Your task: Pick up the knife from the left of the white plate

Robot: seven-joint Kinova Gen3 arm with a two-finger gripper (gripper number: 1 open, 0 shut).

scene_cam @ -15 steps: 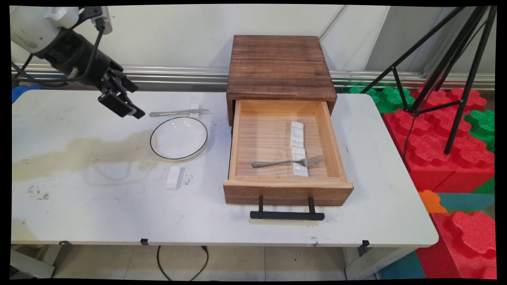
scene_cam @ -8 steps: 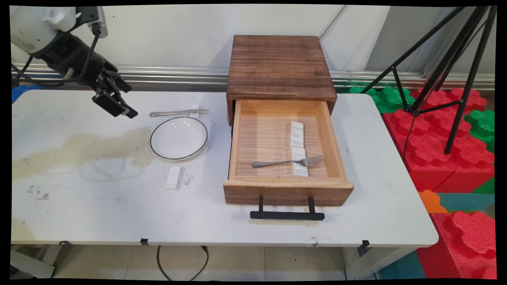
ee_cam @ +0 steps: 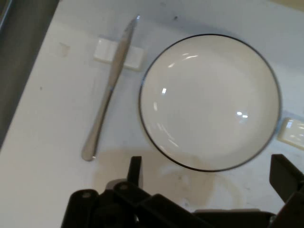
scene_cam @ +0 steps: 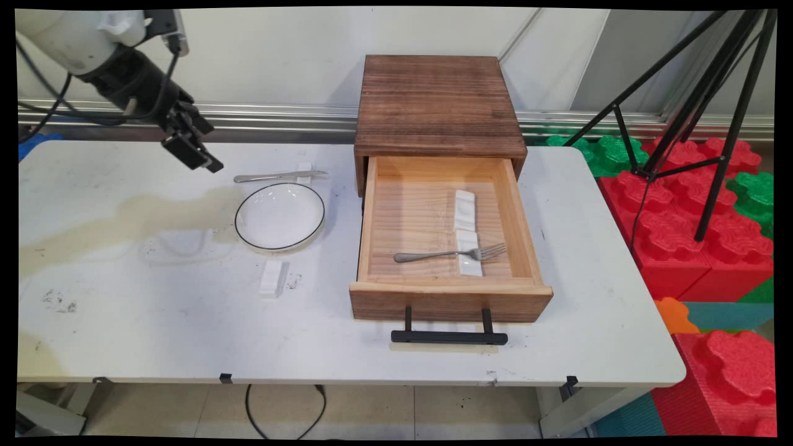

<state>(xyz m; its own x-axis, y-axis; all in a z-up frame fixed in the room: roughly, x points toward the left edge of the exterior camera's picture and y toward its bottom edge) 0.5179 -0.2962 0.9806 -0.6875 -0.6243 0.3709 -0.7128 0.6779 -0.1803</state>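
My gripper hangs open and empty above the table's far left, just left of a metal knife. The knife's blade lies across a small white rest. In front of it sits a white plate with a black rim. In the hand view the knife lies at the left on its rest. The plate fills the middle, above my gripper, whose fingers stand wide apart.
Another white rest lies on the table in front of the plate and shows as a white rest at the right edge. A wooden box has its drawer pulled out, holding a fork and two white rests. A tan stain crosses the left of the table.
The gripper drifted slightly left, then sank and moved a little right toward the wall. It stayed open. Nothing on the table moved.
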